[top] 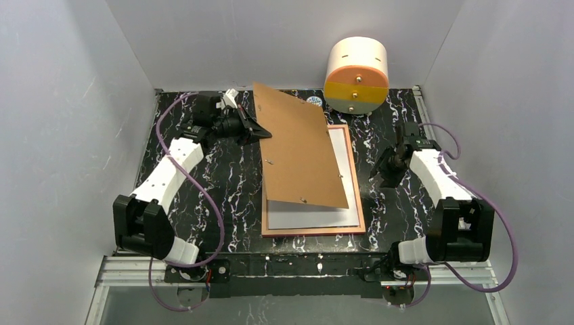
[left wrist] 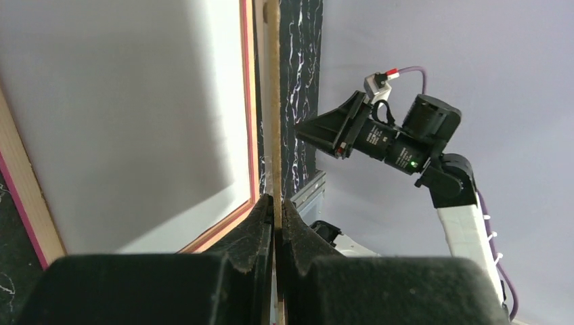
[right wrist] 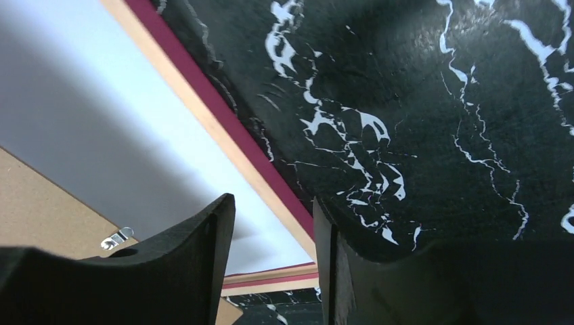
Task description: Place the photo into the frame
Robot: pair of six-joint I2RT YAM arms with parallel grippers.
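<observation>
Top external view: my left claw (top: 262,133) is pinched tight on the left edge of the brown backing board (top: 301,145), which tilts over the frame (top: 313,232). That frame lies back-up on the surface (top: 223,176), at 4 o'clock from this claw, with the photo (top: 311,218) white side up within its rim. My right claw (top: 384,166), jaws partly apart and empty, hovers near the rim, with the frame at its 9 o'clock.

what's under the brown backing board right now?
The frame, with the photo lying white side up inside it. Only their near and right edges show; the backing board, tilted in the left claw, covers the rest.
</observation>
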